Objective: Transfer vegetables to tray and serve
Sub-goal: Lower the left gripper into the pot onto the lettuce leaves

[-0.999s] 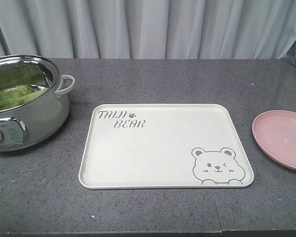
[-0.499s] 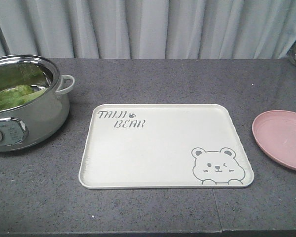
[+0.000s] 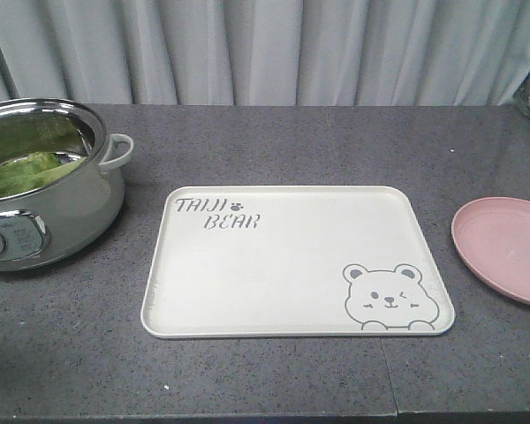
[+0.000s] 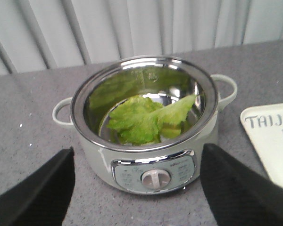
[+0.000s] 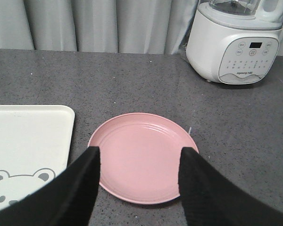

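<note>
Lettuce leaf [image 4: 141, 121] lies inside the steel pot [image 4: 98, 162] (left pincer [image 4: 137, 154] spread wide)

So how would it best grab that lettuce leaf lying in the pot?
Probably from straight above: the pot has tall walls all round the lettuce leaf, which block any sideways approach. The leaf lies propped up, its right end rising toward the rim, so that raised end looks the easiest spot to pinch. The left gripper, jaws wide open, faces the pot.
</note>
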`<state>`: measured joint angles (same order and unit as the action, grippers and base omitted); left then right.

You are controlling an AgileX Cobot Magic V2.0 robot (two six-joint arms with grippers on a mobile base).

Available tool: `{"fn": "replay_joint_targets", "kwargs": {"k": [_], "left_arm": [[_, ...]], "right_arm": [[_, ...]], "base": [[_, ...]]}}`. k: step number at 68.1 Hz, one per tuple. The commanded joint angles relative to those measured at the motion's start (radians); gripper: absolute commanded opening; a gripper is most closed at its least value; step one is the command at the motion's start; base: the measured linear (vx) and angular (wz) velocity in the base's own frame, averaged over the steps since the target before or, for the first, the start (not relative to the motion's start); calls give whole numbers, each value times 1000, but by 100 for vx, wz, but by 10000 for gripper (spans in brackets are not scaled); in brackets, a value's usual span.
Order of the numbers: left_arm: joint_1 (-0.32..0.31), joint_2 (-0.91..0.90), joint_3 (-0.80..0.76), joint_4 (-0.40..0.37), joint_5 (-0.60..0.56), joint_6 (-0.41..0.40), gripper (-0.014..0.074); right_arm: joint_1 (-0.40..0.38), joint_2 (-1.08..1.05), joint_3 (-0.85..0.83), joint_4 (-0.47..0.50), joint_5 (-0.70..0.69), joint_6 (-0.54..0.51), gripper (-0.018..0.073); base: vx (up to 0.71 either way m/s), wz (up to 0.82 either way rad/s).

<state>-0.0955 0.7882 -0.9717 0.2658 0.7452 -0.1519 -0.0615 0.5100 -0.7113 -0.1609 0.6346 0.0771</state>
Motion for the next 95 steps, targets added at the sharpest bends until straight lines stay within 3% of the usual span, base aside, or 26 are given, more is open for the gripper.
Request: {"fn": "replay_joint_targets", "kwargs": {"k": [1,8,16,23,28,32,57,77,95], "left_arm": [[-2,116,-126,57,32,-9,501],[-2,275,-250,126,108,-9,489],[35,443,-401,101,187,32,485],[114,585,-538,-43,225,127,485],[161,673,-619,-221,225,233,485],[172,731,-663,-283,211,288,485],[167,987,-736,-330,116,307,485],[166,1077,-734,-329,-4,307,480],[167,1137,-734,-329,-8,307,436]], "right_arm": [[2,12,-33,-10,-67,-1,382],[2,12,-33,-10,-67,-1,382],[2,12,-33,-10,-67,-1,382],[2,12,-33,-10,-67,-1,382],[2,12,-33,-10,-67,-1,382],[2,12,-33,-10,-67,-1,382],[2,12,-33,-10,-67,-1,382],[2,12,-33,-10,-67,-1,382],[2,12,-33,-10,-67,-1,382]], "base": [[0,0],[0,0],[0,0],[0,0],[0,0],[0,0],[0,0],[0,0],[0,0]]}}
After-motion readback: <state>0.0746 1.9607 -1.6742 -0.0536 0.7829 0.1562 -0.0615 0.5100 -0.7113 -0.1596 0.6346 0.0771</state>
